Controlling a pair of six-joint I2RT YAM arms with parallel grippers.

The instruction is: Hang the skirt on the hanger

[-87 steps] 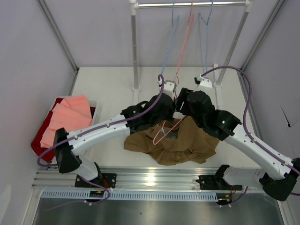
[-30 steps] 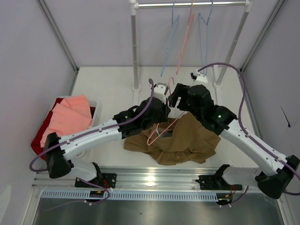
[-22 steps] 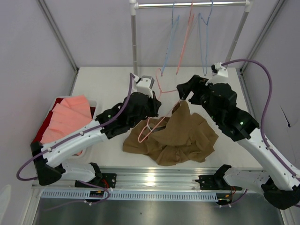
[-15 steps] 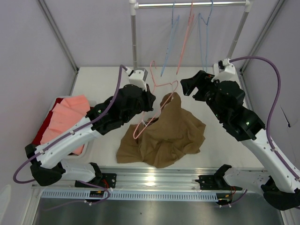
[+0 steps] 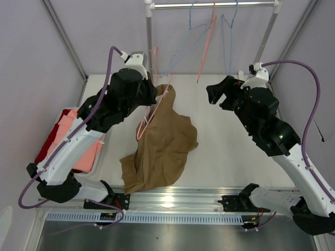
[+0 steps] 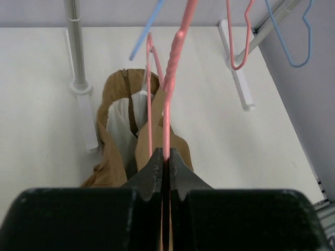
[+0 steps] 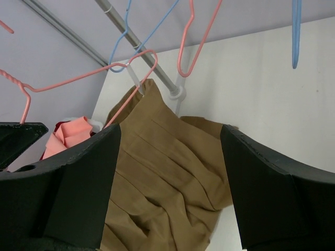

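Starting at the left gripper point(image 6: 163, 157), we see it clenched on the thin pink wire of the hanger point(image 6: 166, 107), its fingers pressed together with the wire between them. Which part of the frame it pinches we cannot tell. The right gripper point(image 5: 215, 94) hangs released, jaws spread, well apart from the cloth and holding nothing. The hanger stands steeply tilted rather than level, its long axis running from a high end near the rack post point(image 5: 149, 36) down to a low corner toward the near-left. The skirt point(image 5: 159, 141) is caught over both ends by its white loops, with white lining showing inside the opening. It drapes lengthwise down and toward us, its hem bunched on the tabletop point(image 5: 230, 157). We judge the skirt light, limp and apt to slide along smooth wire, so hanging at this tilt looks precarious. The best hold for the free gripper would be the loose stretch of waistband. The wire itself looks springy and easily twisted in a pinch.
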